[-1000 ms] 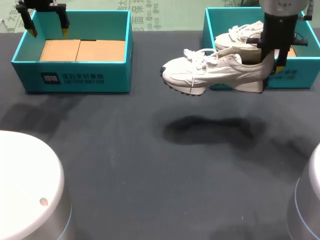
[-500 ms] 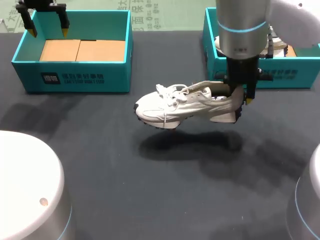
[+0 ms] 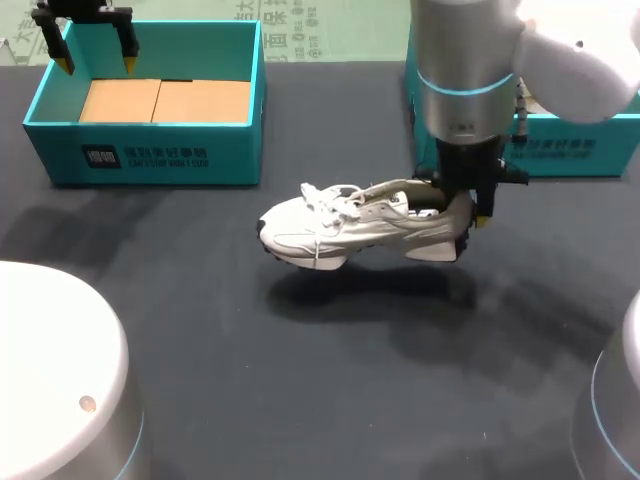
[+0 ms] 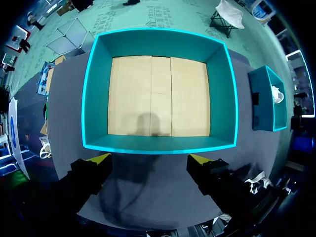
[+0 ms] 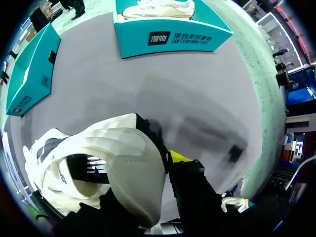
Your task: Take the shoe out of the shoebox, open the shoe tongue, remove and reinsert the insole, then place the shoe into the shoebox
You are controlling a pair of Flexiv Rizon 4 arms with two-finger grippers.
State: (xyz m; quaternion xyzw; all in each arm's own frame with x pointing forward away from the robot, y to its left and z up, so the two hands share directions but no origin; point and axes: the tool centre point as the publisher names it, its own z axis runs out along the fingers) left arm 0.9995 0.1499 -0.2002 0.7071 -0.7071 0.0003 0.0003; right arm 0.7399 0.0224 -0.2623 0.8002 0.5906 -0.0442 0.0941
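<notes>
A white sneaker hangs just above the dark table near its middle, toe toward the left. My right gripper is shut on the sneaker's heel. In the right wrist view the heel sits in my right gripper, with one yellow fingertip outside it and the other finger hidden inside the shoe. The teal shoebox at the back right is partly hidden by my right arm; the right wrist view shows this shoebox with a second white shoe in it. My left gripper stands open above the back-left box.
An empty teal box with a cardboard floor stands at the back left; in the left wrist view that box lies just ahead of my left gripper. Two white robot bases fill the near corners.
My right arm has carried the sneaker left and downward, from in front of the right shoebox to low over the table's middle. The left arm has not moved.
</notes>
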